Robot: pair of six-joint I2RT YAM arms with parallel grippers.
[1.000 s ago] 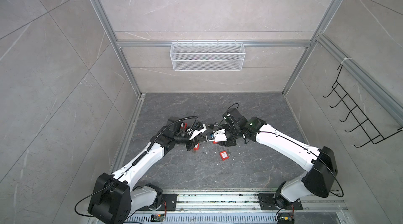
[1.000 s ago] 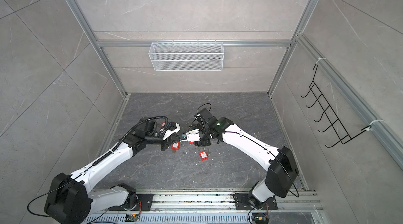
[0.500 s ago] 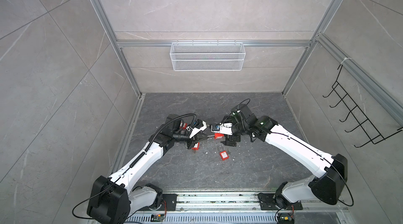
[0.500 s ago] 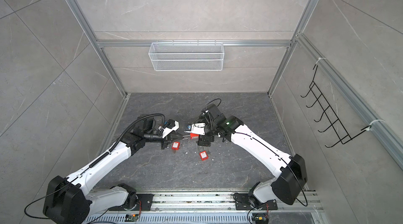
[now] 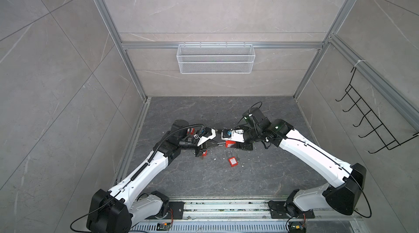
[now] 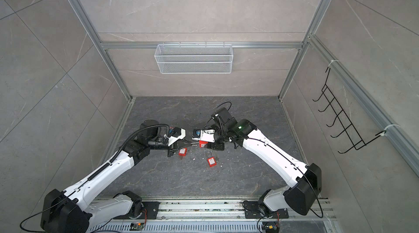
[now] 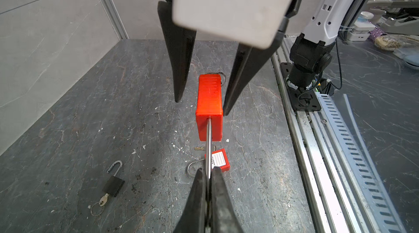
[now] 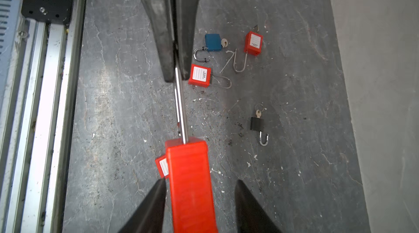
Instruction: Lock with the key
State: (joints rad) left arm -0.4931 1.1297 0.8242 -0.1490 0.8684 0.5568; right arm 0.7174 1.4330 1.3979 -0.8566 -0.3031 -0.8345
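Since a second ago the right arm's elbow has swung outward; the left arm has barely shifted. Item one: red plastic padlock body (image 7: 208,102), held clear of the dark stone floor (image 7: 90,129), midway between the arms. Item two: left gripper (image 7: 209,175), pinched tight on the long steel shackle (image 7: 209,148), probably to steady the lock for key work. Item three: right gripper (image 7: 202,106), partly spread astride the body, one finger (image 7: 242,73) against its side, the other apart, nothing clamped. Key: not made out; a thin dark loop behind the body's far end, seen from the left wrist only, may be its ring. Right wrist view alone adds a blue padlock (image 8: 213,42), shackle open, lying on the floor.
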